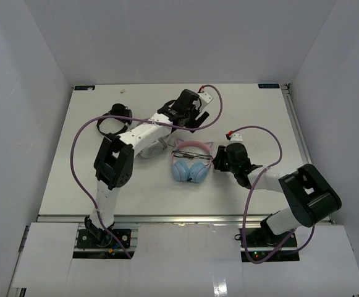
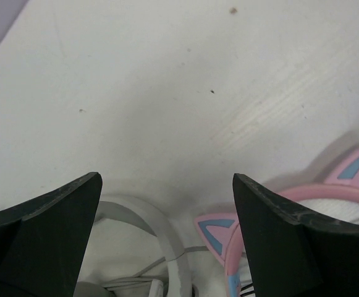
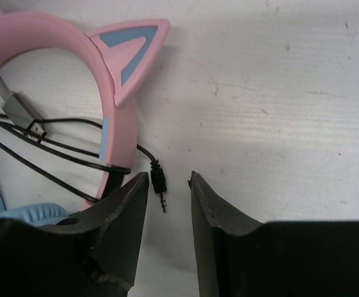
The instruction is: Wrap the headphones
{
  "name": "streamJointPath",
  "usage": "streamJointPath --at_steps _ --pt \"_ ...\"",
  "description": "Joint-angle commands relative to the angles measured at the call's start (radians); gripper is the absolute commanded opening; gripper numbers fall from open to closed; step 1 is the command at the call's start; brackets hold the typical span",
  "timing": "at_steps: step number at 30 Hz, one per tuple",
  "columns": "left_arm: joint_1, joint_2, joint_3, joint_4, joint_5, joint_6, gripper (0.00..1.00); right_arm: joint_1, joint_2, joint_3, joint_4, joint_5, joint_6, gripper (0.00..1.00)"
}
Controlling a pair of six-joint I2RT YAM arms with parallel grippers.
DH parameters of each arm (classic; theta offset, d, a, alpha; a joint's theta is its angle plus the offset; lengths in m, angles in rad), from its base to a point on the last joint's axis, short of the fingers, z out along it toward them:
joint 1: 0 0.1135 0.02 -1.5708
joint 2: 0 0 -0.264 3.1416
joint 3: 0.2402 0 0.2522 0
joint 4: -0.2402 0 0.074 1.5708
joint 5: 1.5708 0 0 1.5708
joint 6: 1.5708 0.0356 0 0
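Pink cat-eared plastic headband, light blue round ear cups, thin dark cable: the headphones [image 1: 190,162], lying flat at centre frame on the white worktop [image 1: 68,179]. The cable's black jack plug [image 3: 159,184] shows in the gap of the right jaws, which are narrowly spread and pinch nothing. Its long axis runs towards the lower edge of the wrist view. Left jaws spread wide, holding nothing, upper centre overhead; judged the farther arm. Headband close at the plug's left, open worktop at its right.

Bright, even overhead light; soft shadows on the white matte surface [image 1: 142,185]. The left pincer [image 2: 165,185] shows slightly blurred black fingers [image 2: 43,229].
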Motion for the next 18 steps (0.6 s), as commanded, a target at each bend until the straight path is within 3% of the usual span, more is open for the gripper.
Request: streamJointPath --at_steps 1,4,6,10,15,18 --pt "0.019 -0.049 0.099 -0.038 -0.152 -0.160 0.98 -0.007 -0.085 0.000 -0.217 0.019 -0.022 0.43" --pt "0.063 -0.080 0.179 -0.152 -0.118 -0.334 0.98 -0.005 -0.183 -0.028 -0.281 0.021 -0.017 0.48" --pt "0.099 -0.116 0.201 -0.196 -0.010 -0.462 0.98 -0.005 -0.267 -0.050 -0.328 0.042 -0.009 0.49" --pt "0.159 -0.212 0.146 -0.214 0.114 -0.602 0.98 -0.005 -0.379 -0.053 -0.396 0.039 -0.001 0.49" --pt "0.164 -0.420 -0.143 -0.137 0.328 -0.638 0.98 0.012 -0.501 0.055 -0.526 -0.003 -0.038 0.55" --pt "0.151 -0.571 -0.397 -0.034 0.333 -0.664 0.98 0.037 -0.541 0.167 -0.625 -0.023 -0.046 0.61"
